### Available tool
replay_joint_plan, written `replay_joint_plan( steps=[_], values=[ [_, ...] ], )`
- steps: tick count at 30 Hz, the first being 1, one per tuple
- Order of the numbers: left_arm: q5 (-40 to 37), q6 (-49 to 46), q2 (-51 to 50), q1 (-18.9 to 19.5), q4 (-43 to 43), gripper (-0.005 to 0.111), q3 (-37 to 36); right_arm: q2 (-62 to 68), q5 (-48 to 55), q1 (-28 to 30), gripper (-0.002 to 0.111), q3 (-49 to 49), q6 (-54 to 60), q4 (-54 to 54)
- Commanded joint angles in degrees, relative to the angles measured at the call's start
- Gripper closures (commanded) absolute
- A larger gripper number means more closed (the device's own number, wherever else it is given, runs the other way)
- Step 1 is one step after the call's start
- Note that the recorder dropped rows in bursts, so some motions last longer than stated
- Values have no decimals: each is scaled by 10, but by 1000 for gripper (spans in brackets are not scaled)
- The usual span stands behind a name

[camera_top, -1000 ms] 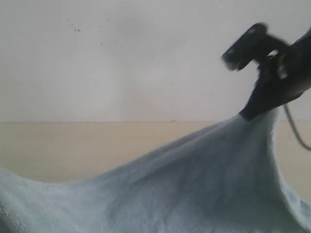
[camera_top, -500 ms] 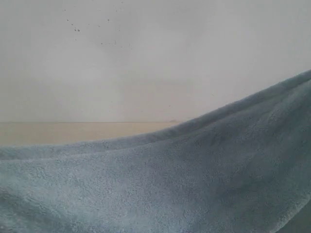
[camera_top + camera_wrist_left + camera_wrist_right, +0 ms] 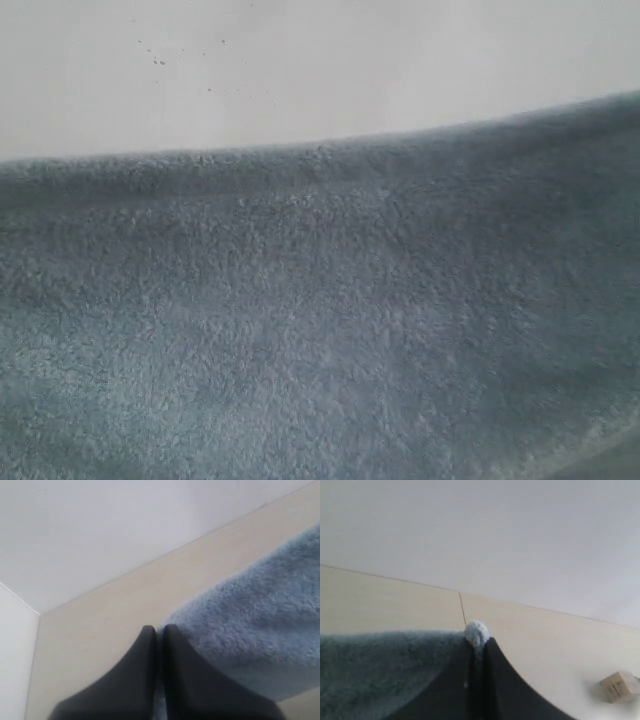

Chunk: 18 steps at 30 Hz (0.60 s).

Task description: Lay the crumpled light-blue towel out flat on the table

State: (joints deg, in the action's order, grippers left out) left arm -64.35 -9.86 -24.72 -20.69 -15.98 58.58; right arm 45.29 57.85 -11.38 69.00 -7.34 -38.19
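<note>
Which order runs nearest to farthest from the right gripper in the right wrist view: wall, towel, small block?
1. towel, pinched in the right gripper.
2. small block, on the table.
3. wall, beyond the table.

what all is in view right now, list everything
towel: one, light blue, held up between both grippers, filling most of the exterior view
table: one, pale beige, under the towel
wall: one, white, behind the table
small block: one, tan, on the table, seen only in the right wrist view
left gripper: one, black, shut on a towel edge
right gripper: one, black, shut on a tuft of towel
</note>
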Motion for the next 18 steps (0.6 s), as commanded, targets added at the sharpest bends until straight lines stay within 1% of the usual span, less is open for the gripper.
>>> replay_joint_plan(
  steps=[1,5,9,11,14,16,18],
  values=[
    [-8,-20,2,0,31,103,14,-24,38,5,107,3,6,-32],
    [-10,-35,1,0,29,103,14,-29,46,3,107,0,14,-31],
    [6,-35,-30,0,1,103,11,-6,32,-12,107,-44,28,-27],
    [29,-35,-65,0,-15,103,-1,18,1,-13,107,-81,23,-34],
    [80,-33,-134,0,-33,103,-22,59,-92,-13,107,-132,-31,-66],
    [117,-21,-198,0,-54,103,-30,102,-144,-12,107,-144,-71,-93],
    [151,-5,-266,0,-76,103,-28,152,-180,-12,107,-144,-106,-142]
  ],
)
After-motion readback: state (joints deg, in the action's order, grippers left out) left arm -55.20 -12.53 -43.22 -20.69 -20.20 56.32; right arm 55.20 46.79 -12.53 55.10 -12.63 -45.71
